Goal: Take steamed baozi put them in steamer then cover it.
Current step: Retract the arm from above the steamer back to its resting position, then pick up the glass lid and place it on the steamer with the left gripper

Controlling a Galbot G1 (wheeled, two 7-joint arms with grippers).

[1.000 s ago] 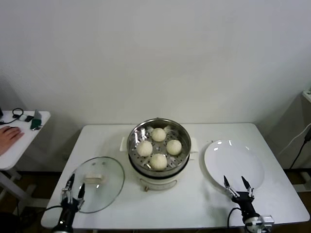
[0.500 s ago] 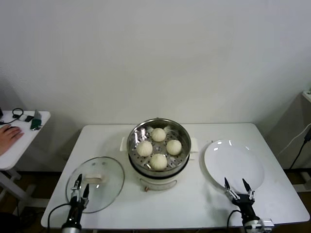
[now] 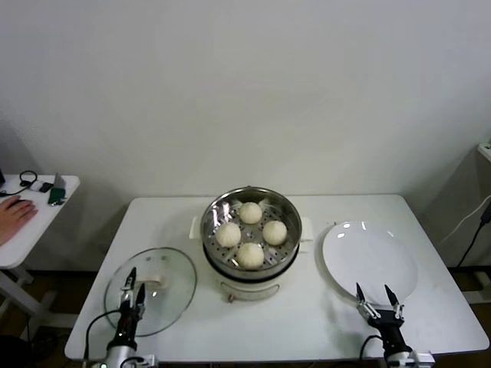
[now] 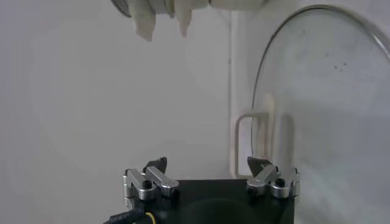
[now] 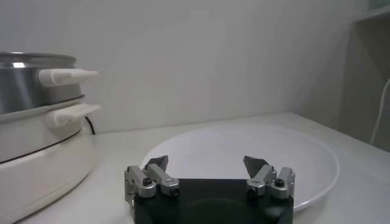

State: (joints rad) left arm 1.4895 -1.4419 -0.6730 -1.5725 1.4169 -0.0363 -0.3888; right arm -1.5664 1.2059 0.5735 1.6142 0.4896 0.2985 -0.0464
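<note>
Four off-white baozi sit in the shiny steamer on its white cooker base at the table's middle. The steamer is uncovered. The clear glass cover lies flat on the table to the steamer's left, with its cream handle up. My left gripper is open and empty over the cover's near rim, close to the handle. In the left wrist view my left gripper points at the cover and its handle. My right gripper is open and empty at the plate's near edge.
An empty white plate lies right of the steamer and shows in the right wrist view, with the steamer beside it. The white table runs on under both grippers. A side table with a person's hand stands far left.
My left gripper has moved right and forward, from the cover's left edge to over its near rim by the handle. My right gripper has drawn back a little toward the table's near edge.
</note>
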